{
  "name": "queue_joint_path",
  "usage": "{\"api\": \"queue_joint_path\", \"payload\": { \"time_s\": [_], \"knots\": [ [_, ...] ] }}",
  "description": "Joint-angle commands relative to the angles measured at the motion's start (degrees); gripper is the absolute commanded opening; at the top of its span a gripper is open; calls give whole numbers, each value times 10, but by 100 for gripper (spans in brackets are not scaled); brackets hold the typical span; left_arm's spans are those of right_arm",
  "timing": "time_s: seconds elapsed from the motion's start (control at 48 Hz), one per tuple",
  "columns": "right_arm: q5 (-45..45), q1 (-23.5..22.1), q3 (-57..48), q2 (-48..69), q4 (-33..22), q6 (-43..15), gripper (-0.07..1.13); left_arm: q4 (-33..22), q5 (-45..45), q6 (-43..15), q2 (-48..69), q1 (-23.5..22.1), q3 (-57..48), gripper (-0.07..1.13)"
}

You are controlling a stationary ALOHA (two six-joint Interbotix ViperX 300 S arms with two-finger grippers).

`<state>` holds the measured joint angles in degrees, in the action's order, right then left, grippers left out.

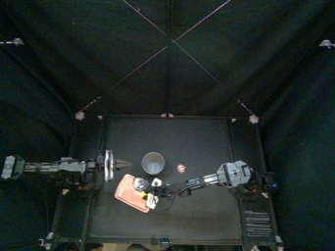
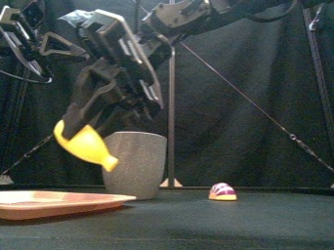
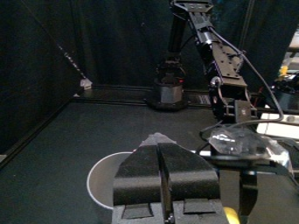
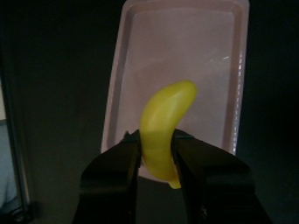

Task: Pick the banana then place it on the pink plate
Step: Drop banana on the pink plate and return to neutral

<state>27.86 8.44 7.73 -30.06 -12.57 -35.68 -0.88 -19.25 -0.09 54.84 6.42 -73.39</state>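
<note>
Right gripper [image 2: 86, 125] clamped on the banana [image 2: 86, 146]. Jaws pinch it near one end; the rest sticks out past the fingertips. Banana is airborne and tilted, free end pointing down toward the table.

It hangs over the pink plate [image 2: 39, 198], clear of it, with a visible gap in the front view. The right wrist view shows the banana lined up along the plate's long axis, inside its outline.

Plate lies flat at about 8 o'clock from table centre. The right arm comes in from 3 o'clock and reaches past the middle to get there.

Grey speckled cup [image 2: 141, 166] stands upright at about 11 o'clock, behind the plate and near it. Can't tell if they touch.

Small purple, yellow and red toy [image 2: 225, 191] sits on the table at about 1 o'clock, well apart from the plate.

Left gripper [image 3: 162, 150] is at 9 o'clock, jaws pressed together with nothing between them. It points toward the cup from beside it.
</note>
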Motion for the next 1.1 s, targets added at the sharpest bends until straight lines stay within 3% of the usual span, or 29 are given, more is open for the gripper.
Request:
{"api": "queue_joint_path", "payload": {
  "time_s": [0.021,0.312,0.604,0.896,1.104],
  "knots": [
    [28,-3,59,-6,-31,-1,66,1,-5,-1,-3,3,5,-2],
    [69,-4,98,-30,-40,-1,96,1,-2,-1,2,4,3,-2],
    [30,0,14,43,-77,-18,97,0,-2,1,2,4,1,-2],
    [-186,-5,-191,169,-104,-119,97,0,-3,2,2,4,-4,-2],
    [-401,-28,-345,253,-108,-127,97,-2,-3,3,3,4,-6,-2]
  ]
}}
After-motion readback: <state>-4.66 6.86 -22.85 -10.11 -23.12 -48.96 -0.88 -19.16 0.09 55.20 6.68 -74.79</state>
